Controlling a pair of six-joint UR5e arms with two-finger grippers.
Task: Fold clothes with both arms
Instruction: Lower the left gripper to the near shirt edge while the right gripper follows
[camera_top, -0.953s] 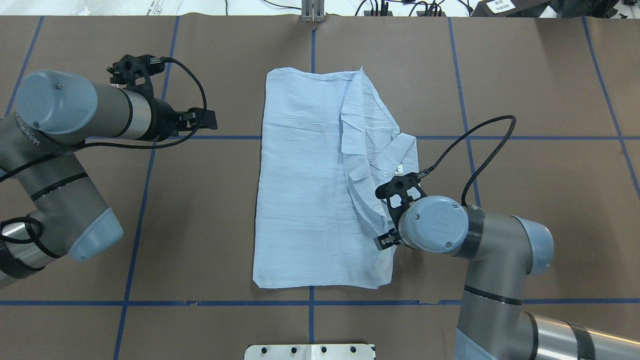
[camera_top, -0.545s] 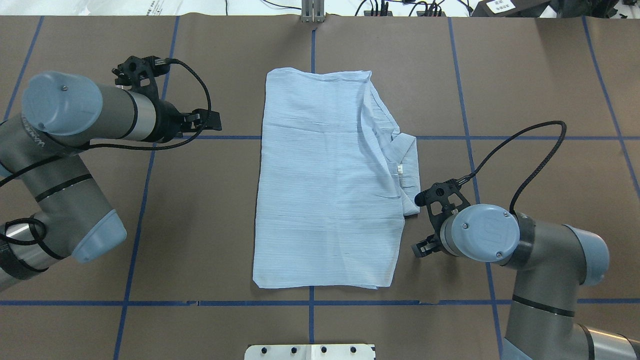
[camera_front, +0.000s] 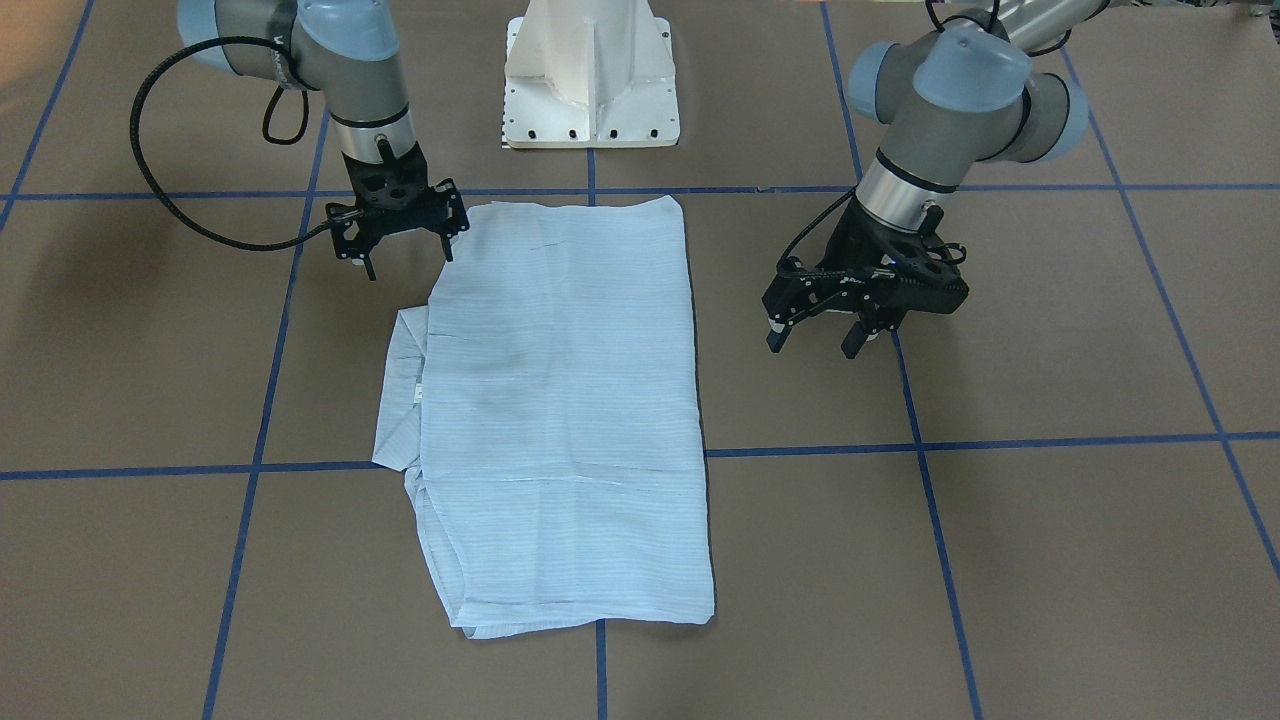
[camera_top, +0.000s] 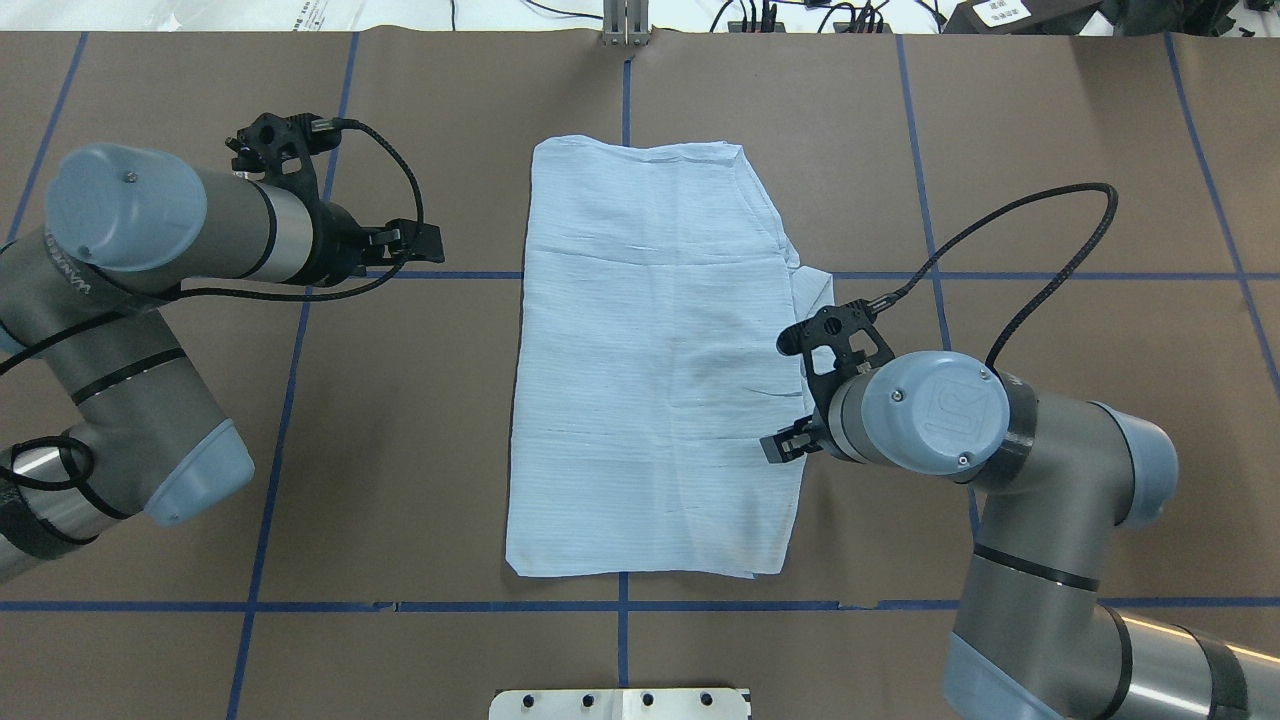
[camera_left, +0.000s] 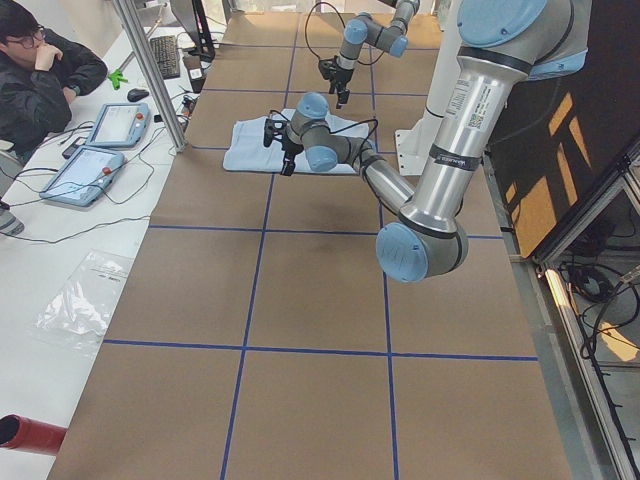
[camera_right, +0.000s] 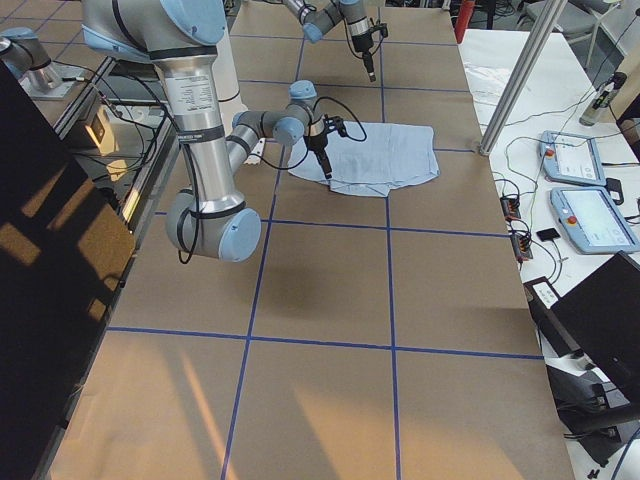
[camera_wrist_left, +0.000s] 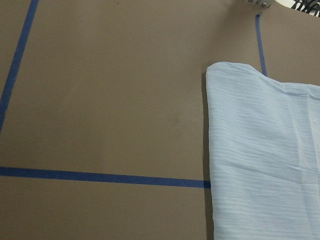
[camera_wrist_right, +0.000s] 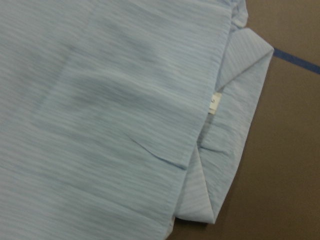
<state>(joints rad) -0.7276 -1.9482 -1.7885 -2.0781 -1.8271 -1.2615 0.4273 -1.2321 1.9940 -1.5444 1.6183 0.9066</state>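
Right gripper (camera_front: 410, 257) nearer shirt (camera_front: 560, 400) (folded flat)

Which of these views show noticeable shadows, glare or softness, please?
Exterior right: warm light streaks cross the table at bottom left. Front-facing: a faint shadow falls midway on the shirt. Right wrist: close and slightly soft, though the neck tag shows.

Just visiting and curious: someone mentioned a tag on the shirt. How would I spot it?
On the brown table lies a folded light-blue shirt. Its collar pokes out along one long edge. The tag is the small white rectangle there, the only white bit showing.
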